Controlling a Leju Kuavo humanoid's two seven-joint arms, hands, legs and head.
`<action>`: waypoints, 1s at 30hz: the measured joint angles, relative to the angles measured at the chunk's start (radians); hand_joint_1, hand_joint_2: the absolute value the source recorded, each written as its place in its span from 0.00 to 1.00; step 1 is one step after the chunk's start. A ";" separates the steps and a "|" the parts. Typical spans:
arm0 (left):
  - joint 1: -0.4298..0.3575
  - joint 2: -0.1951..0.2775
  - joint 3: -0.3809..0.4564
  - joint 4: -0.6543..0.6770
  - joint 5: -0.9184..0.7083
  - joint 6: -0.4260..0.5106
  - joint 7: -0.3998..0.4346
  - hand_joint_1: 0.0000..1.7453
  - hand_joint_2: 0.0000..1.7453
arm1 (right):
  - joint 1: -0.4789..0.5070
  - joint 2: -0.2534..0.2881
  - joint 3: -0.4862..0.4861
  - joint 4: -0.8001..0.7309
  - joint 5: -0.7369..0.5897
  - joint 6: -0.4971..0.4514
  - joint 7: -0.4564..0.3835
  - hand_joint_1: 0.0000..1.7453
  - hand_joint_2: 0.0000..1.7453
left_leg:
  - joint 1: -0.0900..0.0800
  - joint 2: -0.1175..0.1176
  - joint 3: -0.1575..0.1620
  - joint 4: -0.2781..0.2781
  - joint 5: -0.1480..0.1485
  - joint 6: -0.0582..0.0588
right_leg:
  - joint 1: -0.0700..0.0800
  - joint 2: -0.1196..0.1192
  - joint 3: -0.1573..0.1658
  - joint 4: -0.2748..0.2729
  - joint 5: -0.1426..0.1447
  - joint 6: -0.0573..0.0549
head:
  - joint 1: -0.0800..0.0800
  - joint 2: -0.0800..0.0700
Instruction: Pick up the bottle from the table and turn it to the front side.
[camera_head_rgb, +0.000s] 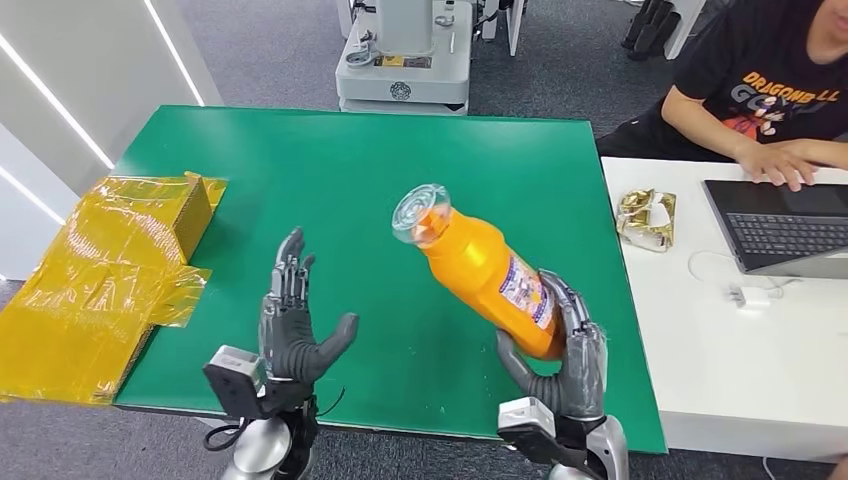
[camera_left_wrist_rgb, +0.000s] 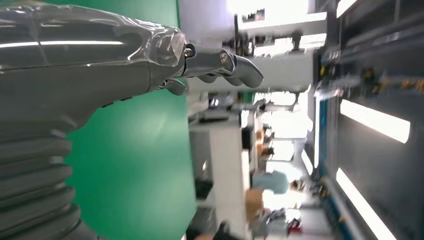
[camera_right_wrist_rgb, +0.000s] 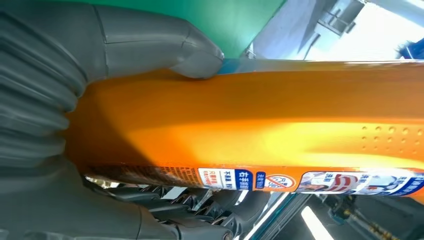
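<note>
Holding the orange plastic bottle with the clear cap (camera_head_rgb: 487, 269) up off the green table (camera_head_rgb: 330, 170), wrapped tight in the right hand (camera_head_rgb: 566, 352), cap leaning up and away. Left hand (camera_head_rgb: 292, 325) beside it, spread wide, holding nothing. Looks like the turning step. Next: twisting so the label faces front.

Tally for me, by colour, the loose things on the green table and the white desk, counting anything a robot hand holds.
Orange: 1, the bottle, held by the right robot hand
Yellow: 1, the film-wrapped box
Gold: 1, the crumpled foil wrapper
Grey: 1, the laptop
White: 1, the charger
Total: 5
</note>
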 joint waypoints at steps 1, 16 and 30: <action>-0.011 0.002 -0.008 0.016 -0.009 -0.013 0.012 0.00 1.00 | 0.000 0.000 0.004 0.000 0.019 0.017 0.006 1.00 1.00 | 0.000 0.000 0.000 0.000 0.000 0.000 | 0.000 0.000 0.000 0.000 0.000 0.000 | 0.000 0.000; -0.079 0.007 -0.028 0.100 -0.003 -0.163 0.039 0.00 1.00 | -0.040 0.008 0.028 0.070 0.108 0.183 0.049 1.00 1.00 | 0.000 0.000 0.000 0.000 0.000 0.000 | 0.000 0.000 0.000 0.000 0.000 0.000 | 0.000 0.000; -0.086 0.003 -0.028 0.119 0.000 -0.171 0.020 0.00 1.00 | -0.063 0.011 0.029 0.125 0.204 0.221 0.092 1.00 1.00 | 0.000 0.000 0.000 0.000 0.000 0.000 | 0.000 0.000 0.000 0.000 0.000 0.000 | 0.000 0.000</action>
